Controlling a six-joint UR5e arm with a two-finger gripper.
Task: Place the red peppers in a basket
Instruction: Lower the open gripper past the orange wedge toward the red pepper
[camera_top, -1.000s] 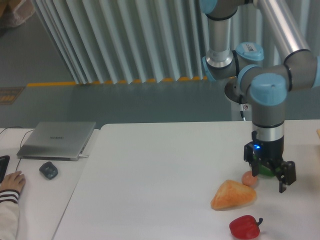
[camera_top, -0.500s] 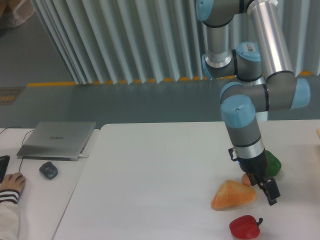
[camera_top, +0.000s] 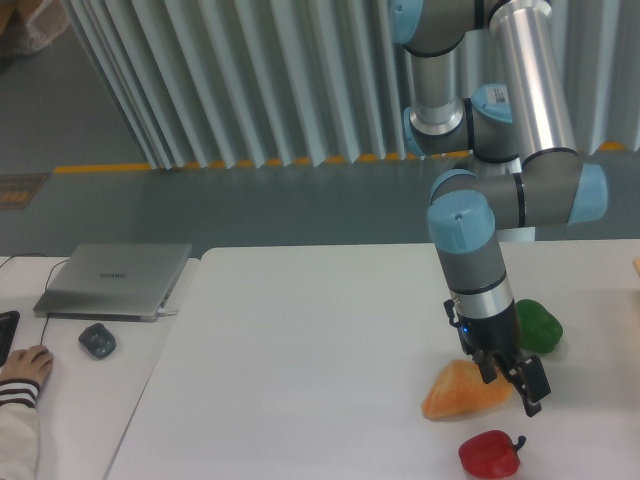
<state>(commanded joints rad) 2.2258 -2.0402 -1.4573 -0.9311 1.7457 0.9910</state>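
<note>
The red pepper (camera_top: 490, 453), small and glossy with a dark stem, lies on the white table (camera_top: 300, 360) near the front edge at the right. My gripper (camera_top: 510, 385) hangs just above and behind it, tilted, over the right end of the orange-tan wedge-shaped piece (camera_top: 462, 391). It looks open, with nothing held between its fingers. The basket is out of view.
A green pepper (camera_top: 538, 325) sits right of the arm's wrist. At the left are a closed laptop (camera_top: 115, 279), a mouse (camera_top: 97, 340) and a person's hand (camera_top: 24, 366). A tan sliver (camera_top: 637, 266) shows at the right edge.
The arm has swung left and turned its wrist. The gripper moved from over the green pepper to over the wedge piece, nearer the red pepper. A small peach-coloured item is now hidden.
</note>
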